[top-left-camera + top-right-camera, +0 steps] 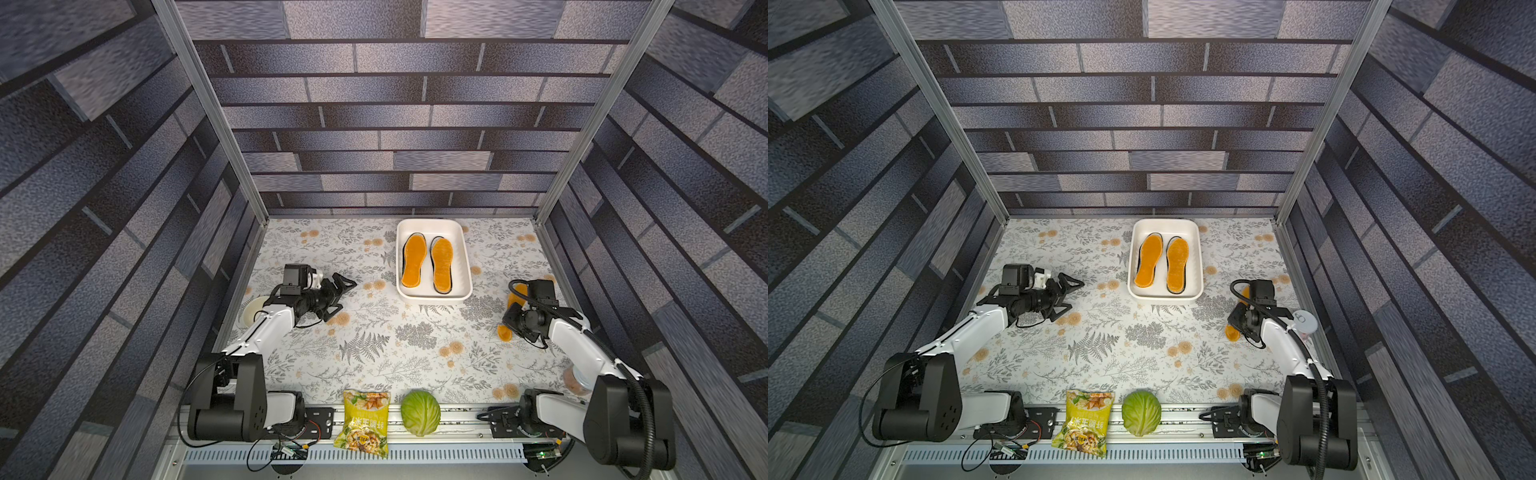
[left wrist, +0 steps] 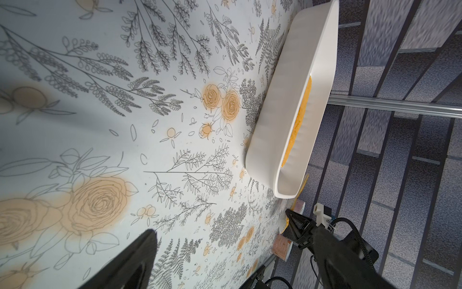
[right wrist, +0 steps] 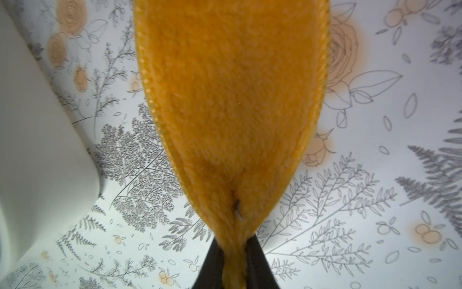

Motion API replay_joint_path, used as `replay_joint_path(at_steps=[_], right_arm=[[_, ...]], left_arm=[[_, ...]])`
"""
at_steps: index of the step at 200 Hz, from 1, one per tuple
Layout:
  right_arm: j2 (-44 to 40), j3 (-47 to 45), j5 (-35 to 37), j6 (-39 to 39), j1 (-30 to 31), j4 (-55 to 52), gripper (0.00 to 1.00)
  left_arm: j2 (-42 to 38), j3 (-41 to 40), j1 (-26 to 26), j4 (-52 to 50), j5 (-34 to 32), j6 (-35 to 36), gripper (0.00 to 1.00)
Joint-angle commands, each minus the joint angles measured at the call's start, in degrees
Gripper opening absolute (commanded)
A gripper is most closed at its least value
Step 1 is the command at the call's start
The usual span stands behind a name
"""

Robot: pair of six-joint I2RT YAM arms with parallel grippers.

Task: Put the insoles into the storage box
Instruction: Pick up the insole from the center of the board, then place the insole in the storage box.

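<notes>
The white storage box (image 1: pixel 432 223) (image 1: pixel 1165 224) stands at the back of the table. Two fuzzy orange insoles (image 1: pixel 413 259) (image 1: pixel 441 264) lie side by side in it, with dark edges showing under them. A third orange insole (image 3: pixel 232 100) (image 1: pixel 505 332) lies on the table right of the box. My right gripper (image 3: pixel 233 265) (image 1: pixel 510 322) is shut on its middle, bunching the fabric. In both top views the arm hides most of it. At mid-left my left gripper (image 1: pixel 343 297) (image 1: pixel 1070 297) hovers open, holding nothing, and points at the box (image 2: pixel 275 105).
A cream bowl (image 1: pixel 253 309) sits behind the left arm. A snack bag (image 1: pixel 365 424) and a cabbage (image 1: pixel 420 412) lie at the front edge. A jar (image 1: pixel 1304 322) stands by the right arm. Patterned walls enclose three sides.
</notes>
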Motion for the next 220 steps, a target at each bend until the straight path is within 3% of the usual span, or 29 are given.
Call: replay_joint_path(at_steps=[1,44,88,137,174,220], right_arm=[[-2.93,3.50,-5.87,-0.97,0.01,3.24,0.13],[-3.10,11.60,-12.45,-3.00,2.14,5.05,0.10],[5.23,27.87,-2.09,-7.85,14.16,-1.66,0.10],[18.35,37.80,5.16,-8.99,22.46,-2.64,0.10],[29.49,45.01,8.72,-7.29,26.10,-5.52,0.11],[38.49,48.72,7.96,-4.01,26.99,-7.12,0.11]], left_arm=[[-1.74,1.30,0.33,-0.58,-0.62,1.00,1.00],[-1.83,1.28,0.08,-0.61,-0.98,0.74,1.00],[-2.34,1.43,-0.58,-0.76,-1.65,0.34,1.00],[-3.40,1.78,-0.81,-2.32,-2.46,0.60,1.00],[-3.76,2.00,-0.98,-2.86,-2.86,0.64,1.00],[-4.71,1.84,-1.11,-3.84,-3.27,0.85,1.00]])
